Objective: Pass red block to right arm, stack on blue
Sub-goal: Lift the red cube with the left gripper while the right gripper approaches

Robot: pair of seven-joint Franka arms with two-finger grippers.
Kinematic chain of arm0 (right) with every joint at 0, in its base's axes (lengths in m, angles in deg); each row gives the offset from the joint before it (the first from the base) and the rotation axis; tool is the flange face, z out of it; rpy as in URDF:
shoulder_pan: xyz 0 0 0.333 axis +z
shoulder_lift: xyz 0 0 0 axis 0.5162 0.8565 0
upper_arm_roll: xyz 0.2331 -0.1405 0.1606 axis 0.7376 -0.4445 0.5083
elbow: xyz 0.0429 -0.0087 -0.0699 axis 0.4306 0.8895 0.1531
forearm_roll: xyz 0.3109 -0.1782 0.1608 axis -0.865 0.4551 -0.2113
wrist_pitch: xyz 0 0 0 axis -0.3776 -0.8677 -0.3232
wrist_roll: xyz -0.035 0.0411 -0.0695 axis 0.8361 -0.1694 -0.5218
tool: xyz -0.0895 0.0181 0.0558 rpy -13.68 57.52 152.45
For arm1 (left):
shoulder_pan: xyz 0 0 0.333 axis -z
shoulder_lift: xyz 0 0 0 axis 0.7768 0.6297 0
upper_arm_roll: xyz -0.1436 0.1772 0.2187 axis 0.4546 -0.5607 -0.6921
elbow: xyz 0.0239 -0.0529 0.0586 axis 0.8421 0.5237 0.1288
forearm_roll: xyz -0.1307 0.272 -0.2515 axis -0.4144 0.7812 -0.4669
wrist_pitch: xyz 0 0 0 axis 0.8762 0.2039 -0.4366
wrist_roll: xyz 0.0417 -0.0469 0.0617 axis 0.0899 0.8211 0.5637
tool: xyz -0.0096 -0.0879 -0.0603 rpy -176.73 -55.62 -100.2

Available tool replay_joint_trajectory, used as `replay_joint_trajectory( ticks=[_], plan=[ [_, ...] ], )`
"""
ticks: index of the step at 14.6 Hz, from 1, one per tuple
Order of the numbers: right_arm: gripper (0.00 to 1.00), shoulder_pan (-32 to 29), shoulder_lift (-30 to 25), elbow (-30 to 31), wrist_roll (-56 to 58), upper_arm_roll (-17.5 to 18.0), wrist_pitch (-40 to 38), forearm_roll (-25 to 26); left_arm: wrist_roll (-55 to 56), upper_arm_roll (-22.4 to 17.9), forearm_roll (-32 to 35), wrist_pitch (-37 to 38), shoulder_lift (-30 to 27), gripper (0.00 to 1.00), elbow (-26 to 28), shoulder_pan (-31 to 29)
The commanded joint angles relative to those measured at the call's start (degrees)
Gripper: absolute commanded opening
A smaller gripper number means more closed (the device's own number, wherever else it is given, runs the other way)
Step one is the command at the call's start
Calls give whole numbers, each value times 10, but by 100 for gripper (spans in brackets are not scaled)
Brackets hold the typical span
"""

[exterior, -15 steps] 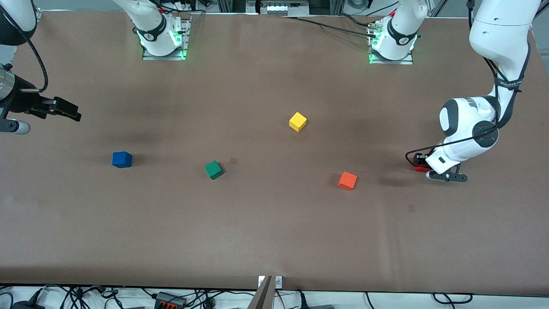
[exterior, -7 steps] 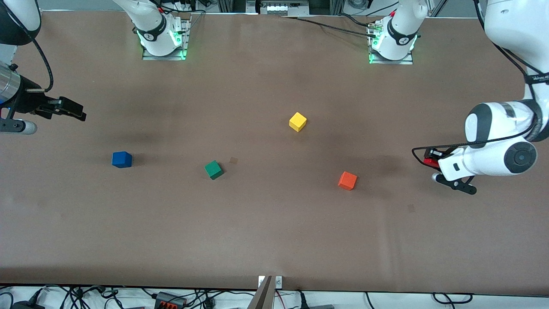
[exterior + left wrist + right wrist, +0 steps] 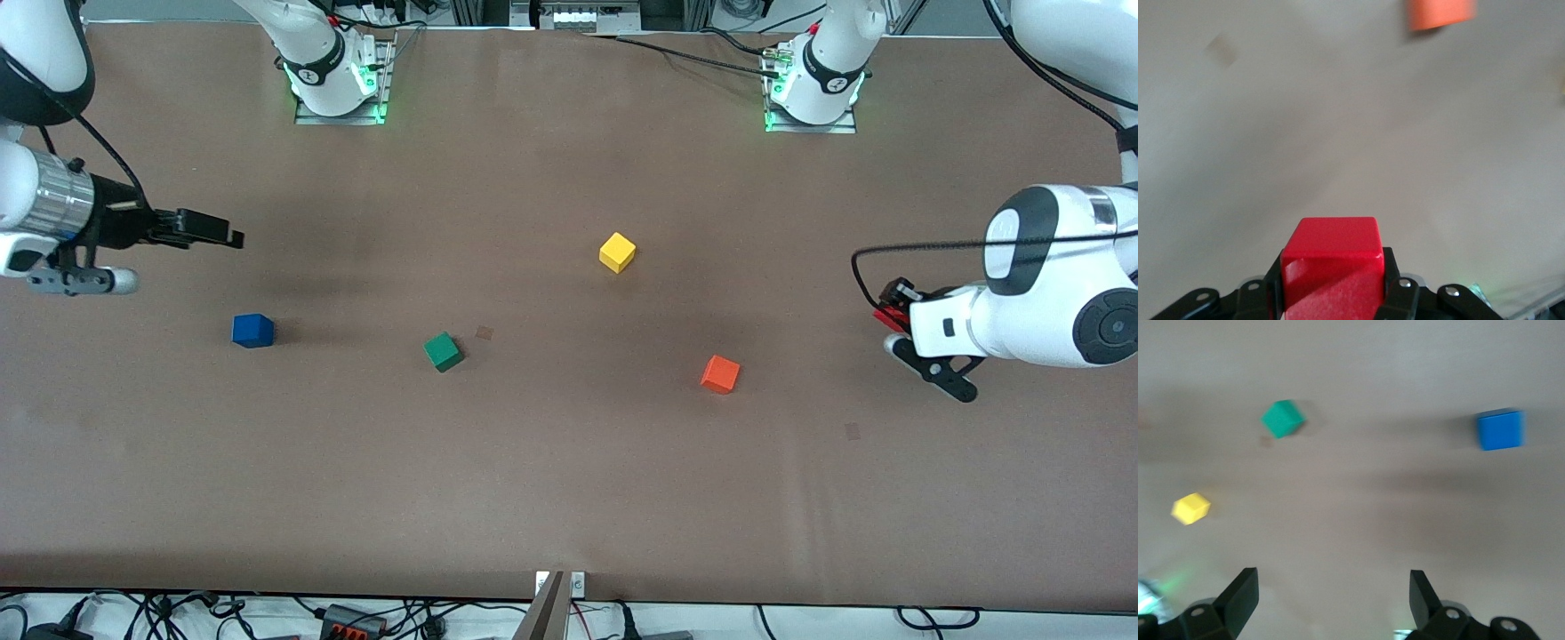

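My left gripper [image 3: 892,309] is shut on the red block [image 3: 885,316] and holds it above the table at the left arm's end. In the left wrist view the red block [image 3: 1331,257] sits between the black fingers of that gripper [image 3: 1331,270]. The blue cube [image 3: 252,330] lies on the table toward the right arm's end and also shows in the right wrist view [image 3: 1500,429]. My right gripper [image 3: 222,236] is open and empty, up over the table close to the blue cube. In its wrist view the gripper [image 3: 1331,583] has its jaws wide apart over bare table.
A green cube [image 3: 443,351] lies beside the blue one toward the middle. A yellow cube [image 3: 617,252] lies mid-table, closer to the robot bases. An orange cube [image 3: 720,373] lies between the green cube and my left gripper. The arm bases [image 3: 336,76] stand at the table's back edge.
My left arm has lifted the red block off the table and swung its wrist round. My right gripper has moved from the table's end toward the middle.
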Motion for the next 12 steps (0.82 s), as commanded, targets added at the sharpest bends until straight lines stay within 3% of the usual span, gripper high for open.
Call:
replay_joint_trajectory(
  ticks=[1, 3, 6, 9, 11, 12],
  plan=[
    [100, 23, 16, -1, -3, -2, -2, -96, -89, 40, -76, 19, -5, 7, -15, -10],
    [100, 30, 42, -1, -2, -2, 0, -188, -166, 39, -193, 13, -5, 6, -15, -9],
    [100, 29, 76, 0, 0, -2, -3, -310, -262, 42, -304, -21, -3, 6, -9, 0],
    [100, 30, 107, 4, 13, -1, -11, -417, -418, 69, -416, -85, 5, 6, -5, 2],
    [100, 33, 132, 3, 21, 7, -16, -505, -461, 86, -478, -149, 5, 6, -1, 9],
    [100, 38, 144, 3, 21, 9, -16, -540, -474, 115, -509, -189, 3, 6, 1, 9]
  ],
)
